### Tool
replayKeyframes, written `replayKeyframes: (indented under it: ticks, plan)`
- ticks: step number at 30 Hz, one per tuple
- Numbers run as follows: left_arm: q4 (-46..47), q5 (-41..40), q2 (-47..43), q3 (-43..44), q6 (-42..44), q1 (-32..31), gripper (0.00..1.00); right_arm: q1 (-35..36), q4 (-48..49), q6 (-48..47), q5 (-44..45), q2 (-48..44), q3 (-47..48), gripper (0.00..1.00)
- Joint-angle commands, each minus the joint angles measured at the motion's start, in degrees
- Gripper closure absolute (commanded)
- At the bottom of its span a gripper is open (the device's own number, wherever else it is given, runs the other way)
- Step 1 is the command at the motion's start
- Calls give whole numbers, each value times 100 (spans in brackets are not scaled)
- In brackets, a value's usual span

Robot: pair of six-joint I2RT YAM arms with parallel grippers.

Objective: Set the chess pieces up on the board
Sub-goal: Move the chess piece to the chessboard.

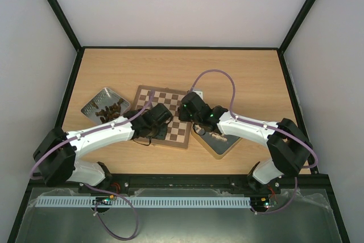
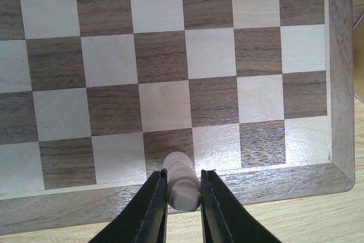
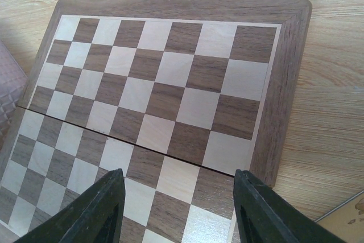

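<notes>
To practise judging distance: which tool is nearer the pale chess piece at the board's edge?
Left. The left tool grips the piece; the right tool hovers open over the board's right side.

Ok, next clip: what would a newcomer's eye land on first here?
The left gripper is shut on a pale piece, right at the board's edge in the left wrist view. The right gripper hangs open above the board, whose visible squares hold no pieces. Left of the board, a grey tray holds dark pieces.
</notes>
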Motion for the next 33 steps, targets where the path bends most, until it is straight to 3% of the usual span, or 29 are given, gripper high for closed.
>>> replayKeyframes:
  ticks: [1,13,17,22,27,33]
  plan:
    - [-166,-99,96,127,-31,-74,81,-23,111,86,159,-111,-66,49]
    - [-243,-221,91,188,-54,-78,74,-28,111,98,150,-134,-74,49]
    - [-209,-151,79,218,-41,-79,67,-23,89,103,167,-198,-76,49]
    - [-105,-80,-42,253,-76,-82,52,-24,-73,67,328,-408,-33,48]
    - [263,-138,-416,293,-191,-38,38,-98,-639,-2,1005,-954,-167,47]
    - [1102,79,-890,118,-169,444,34,-778,-1332,193,1363,-1899,-927,47]
